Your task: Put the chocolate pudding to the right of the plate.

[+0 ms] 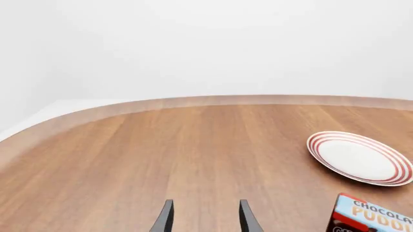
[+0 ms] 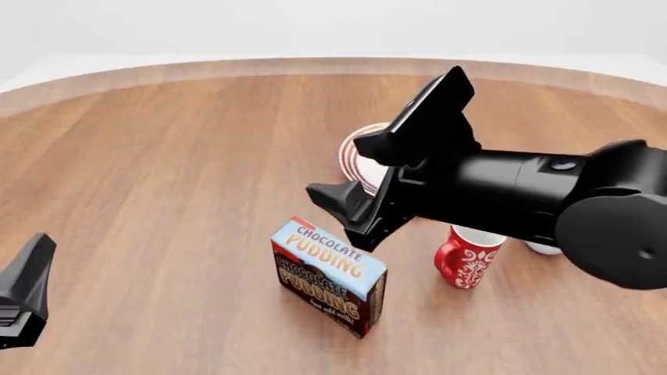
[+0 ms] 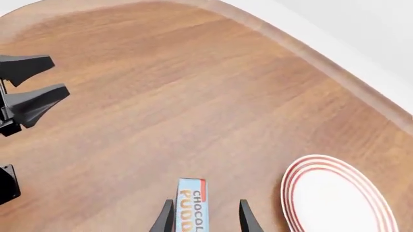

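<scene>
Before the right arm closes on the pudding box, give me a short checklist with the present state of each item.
1. Right tool open: ok, fingers apart in the right wrist view.
2. Chocolate pudding lined up between the fingers: ok, its blue top sits in the gap in the right wrist view.
3. Fingers low enough to grip the sides: cannot tell, the depth is not clear from any view.
4. Pudding upright on the table: ok.
5. Spot right of the plate free: cannot tell, the right arm hides most of it in the front view.
6. Left tool out of the way: ok, open and far off to the left.
</scene>
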You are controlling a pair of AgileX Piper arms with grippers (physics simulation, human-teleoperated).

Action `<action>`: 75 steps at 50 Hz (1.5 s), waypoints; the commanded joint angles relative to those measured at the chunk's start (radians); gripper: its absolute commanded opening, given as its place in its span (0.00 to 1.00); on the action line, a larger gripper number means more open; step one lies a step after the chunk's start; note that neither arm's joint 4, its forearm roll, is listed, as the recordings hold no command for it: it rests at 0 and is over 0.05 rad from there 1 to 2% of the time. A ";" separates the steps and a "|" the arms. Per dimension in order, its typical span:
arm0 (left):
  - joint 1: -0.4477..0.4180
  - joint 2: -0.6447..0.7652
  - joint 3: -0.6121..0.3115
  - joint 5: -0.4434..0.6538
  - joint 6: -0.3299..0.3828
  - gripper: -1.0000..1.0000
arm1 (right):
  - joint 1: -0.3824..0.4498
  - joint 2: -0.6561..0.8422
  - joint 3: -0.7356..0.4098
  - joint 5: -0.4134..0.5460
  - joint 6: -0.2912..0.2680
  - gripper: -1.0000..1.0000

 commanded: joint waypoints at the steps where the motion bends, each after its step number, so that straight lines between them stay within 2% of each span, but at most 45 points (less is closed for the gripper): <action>1: 0.000 0.000 0.000 0.000 0.000 1.00 | 0.016 0.043 0.037 -0.054 0.028 1.00; 15: 0.000 0.000 0.000 0.000 0.000 1.00 | 0.017 0.077 0.073 -0.120 0.068 1.00; 33: 0.000 0.000 0.000 0.000 0.000 1.00 | 0.011 0.178 0.068 -0.170 0.062 1.00; 51: 0.000 0.000 0.000 0.000 0.000 1.00 | 0.010 0.233 0.098 -0.233 0.084 1.00; 66: 0.000 0.000 0.000 0.000 0.000 1.00 | 0.013 0.259 0.102 -0.246 0.096 1.00; 68: 0.000 0.000 0.000 0.000 0.000 1.00 | 0.018 0.259 0.101 -0.244 0.112 1.00; 75: 0.000 0.000 0.000 0.000 0.000 1.00 | 0.005 0.294 0.104 -0.252 0.100 1.00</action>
